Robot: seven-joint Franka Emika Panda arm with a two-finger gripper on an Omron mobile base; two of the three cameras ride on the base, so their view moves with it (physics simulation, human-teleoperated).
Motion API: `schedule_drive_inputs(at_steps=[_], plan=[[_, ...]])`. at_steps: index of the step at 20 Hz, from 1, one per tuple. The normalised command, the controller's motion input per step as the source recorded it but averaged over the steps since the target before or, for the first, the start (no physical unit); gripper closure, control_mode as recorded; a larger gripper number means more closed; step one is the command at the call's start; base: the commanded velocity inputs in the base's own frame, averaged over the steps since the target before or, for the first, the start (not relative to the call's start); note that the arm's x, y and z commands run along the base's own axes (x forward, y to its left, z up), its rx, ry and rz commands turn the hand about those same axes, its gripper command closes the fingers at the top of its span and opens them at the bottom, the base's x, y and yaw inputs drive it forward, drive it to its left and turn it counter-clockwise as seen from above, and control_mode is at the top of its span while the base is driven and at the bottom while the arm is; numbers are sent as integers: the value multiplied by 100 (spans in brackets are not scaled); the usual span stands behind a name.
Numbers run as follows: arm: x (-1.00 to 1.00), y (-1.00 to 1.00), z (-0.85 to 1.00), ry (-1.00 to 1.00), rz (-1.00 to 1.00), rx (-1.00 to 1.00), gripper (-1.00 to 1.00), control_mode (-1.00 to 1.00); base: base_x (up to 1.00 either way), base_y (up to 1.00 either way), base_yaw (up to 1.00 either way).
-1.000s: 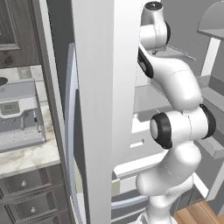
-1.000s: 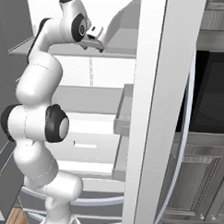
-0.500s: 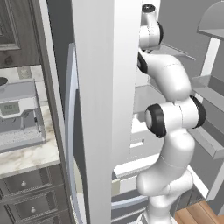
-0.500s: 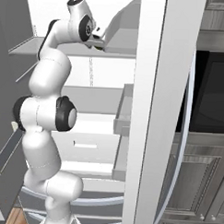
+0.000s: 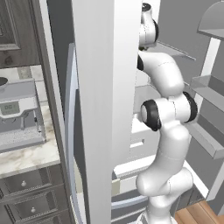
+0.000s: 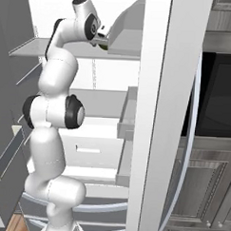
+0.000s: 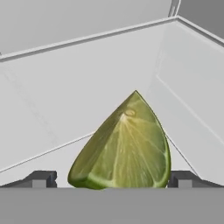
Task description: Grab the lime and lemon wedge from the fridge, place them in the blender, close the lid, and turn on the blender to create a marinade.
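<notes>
Inside the open fridge [image 6: 150, 114], the white arm is reaching up to an upper shelf [image 6: 68, 48], its gripper [image 6: 102, 42] pointing toward the back of the compartment. Seen from the right base camera, a small olive-green shape, the lemon wedge [image 6: 104, 45], is showing at the tip of the gripper, just beside a pale bin [image 6: 128, 27] that sits on the shelf. Along the hand camera, the wedge [image 7: 124, 146] is sitting up close between the 2 dark fingertips [image 7: 40, 178], pointed end up, its cut face with pale segment lines turned toward the camera. Each fingertip is lying just beside 1 lower corner of the wedge, but whether they are pressing on it or standing apart from it cannot be told. Behind the wedge, pale fridge walls are meeting at a corner. From the left base camera, the broad white door [image 5: 103, 109] is standing edge-on in front of the arm, and a counter [image 5: 26, 148] with a grey appliance [image 5: 19, 116] is lying to its left.
</notes>
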Motion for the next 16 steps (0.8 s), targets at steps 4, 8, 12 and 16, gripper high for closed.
schedule_drive_inputs(at_steps=[4,8,12,16], plan=[[18,-4,-21,-1,0,0,-100,-100,0,0,0],[0,-14,-34,0,0,0,-100,-100,0,0,0],[1,-9,-9,-6,0,0,-100,-100,0,0,0],[1,-1,-24,-9,0,0,-100,-100,0,0,0]])
